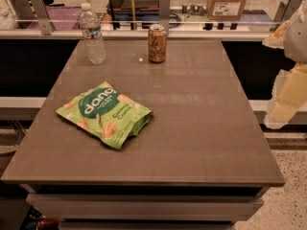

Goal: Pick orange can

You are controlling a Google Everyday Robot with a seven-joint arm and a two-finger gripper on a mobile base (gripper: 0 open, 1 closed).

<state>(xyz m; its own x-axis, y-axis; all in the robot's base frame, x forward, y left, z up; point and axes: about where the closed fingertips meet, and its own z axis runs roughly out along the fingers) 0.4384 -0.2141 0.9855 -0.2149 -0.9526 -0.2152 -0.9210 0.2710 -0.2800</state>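
The orange can (pixel 157 43) stands upright near the far edge of the brown table (pixel 201 128), about at its middle. It is orange-brown with dark script lettering and a silver rim. My gripper (pixel 284 99) shows as pale cream and white parts at the right edge of the view, beyond the table's right side. It is far to the right of the can, nearer to me, and holds nothing that I can see.
A clear plastic water bottle (pixel 92 34) stands left of the can at the far left. A green snack bag (pixel 104 114) lies flat on the table's left half. A glass rail with metal posts (pixel 164 11) runs behind the far edge.
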